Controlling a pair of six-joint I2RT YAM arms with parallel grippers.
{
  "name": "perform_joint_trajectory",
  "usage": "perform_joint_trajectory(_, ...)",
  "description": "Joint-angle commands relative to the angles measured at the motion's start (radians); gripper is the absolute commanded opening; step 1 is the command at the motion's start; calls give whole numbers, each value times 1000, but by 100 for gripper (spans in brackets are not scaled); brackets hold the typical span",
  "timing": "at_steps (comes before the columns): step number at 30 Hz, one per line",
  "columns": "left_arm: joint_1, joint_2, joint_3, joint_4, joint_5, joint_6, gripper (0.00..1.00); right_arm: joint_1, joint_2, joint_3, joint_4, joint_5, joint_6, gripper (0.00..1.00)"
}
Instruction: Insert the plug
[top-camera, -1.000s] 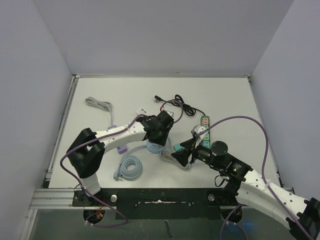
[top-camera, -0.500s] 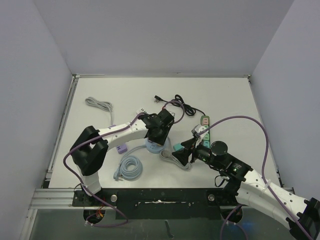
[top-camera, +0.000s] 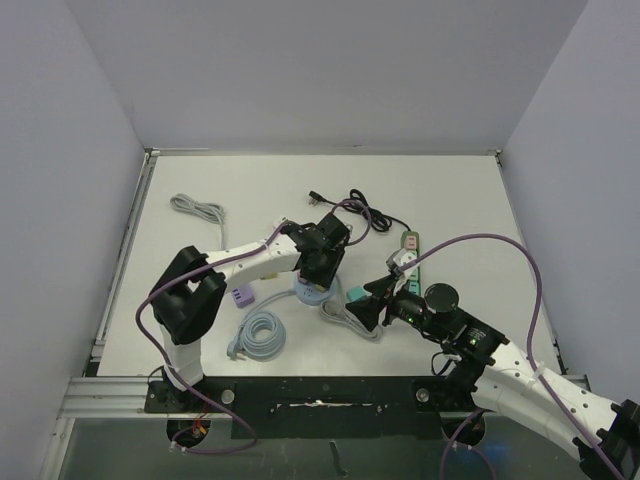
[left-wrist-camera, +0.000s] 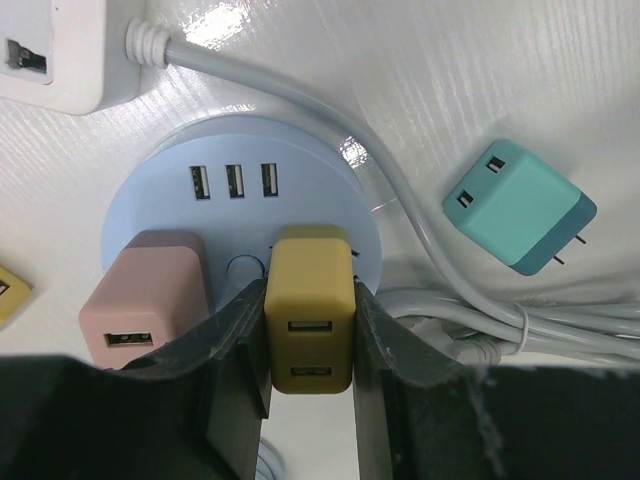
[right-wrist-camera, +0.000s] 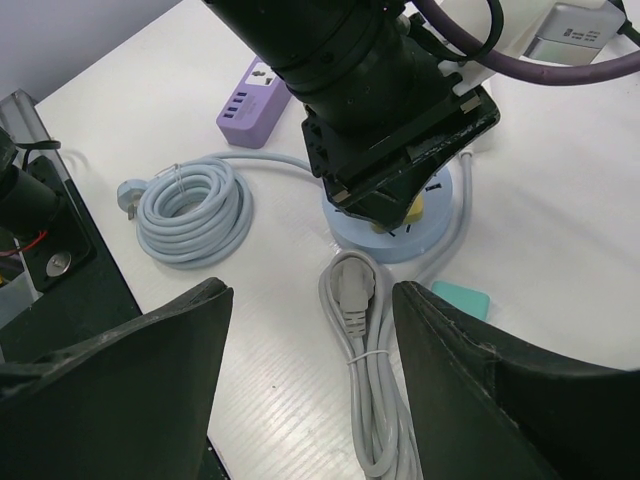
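We're over the round blue hub (left-wrist-camera: 240, 200) on the table (left-wrist-camera: 450, 60), and the left gripper (left-wrist-camera: 309, 300) has its fingers (left-wrist-camera: 235, 340) pinching the yellow plug (left-wrist-camera: 309, 310) from both sides. The plug stands upright on the hub's top face, right beside a pink plug (left-wrist-camera: 145, 300) standing there too; we can't tell how deep its prongs sit. Three small ports line the hub's far side. A teal plug (left-wrist-camera: 520, 205) lies off the hub near its rim, prongs pointing away, with the grey cord (left-wrist-camera: 400, 210) curving between them. The right gripper (right-wrist-camera: 312, 300) hangs near the hub with fingers (right-wrist-camera: 120, 400) spread wide, gripping nothing, above a tied cord bundle (right-wrist-camera: 365, 370). A coiled cable (right-wrist-camera: 190, 205) and a purple adapter (right-wrist-camera: 255, 100) lie further out from the hub.
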Motion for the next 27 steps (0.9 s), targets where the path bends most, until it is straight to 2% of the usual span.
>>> perform_joint_trajectory(1,-9,168,-82,-71,-70,-12,0,4,-17,10,22,22,6,65)
perform_joint_trajectory(3,-21,194,-89,-94,-102,-21,0,5,-14,7,27,23,6,65)
perform_joint_trajectory(9,-28,237,-124,-82,-78,-37,0,5,-11,6,32,22,9,65)
perform_joint_trajectory(14,-26,166,-65,-98,-46,-30,2,5,-15,26,9,37,27,65)
perform_joint_trajectory(21,-22,-20,82,-82,13,-11,41,4,28,68,-71,72,82,66)
perform_joint_trajectory(23,-23,-69,124,-79,31,-2,62,4,40,74,-83,83,96,66)
perform_joint_trajectory(27,-21,-192,131,-29,38,6,65,5,61,89,-111,81,107,66)
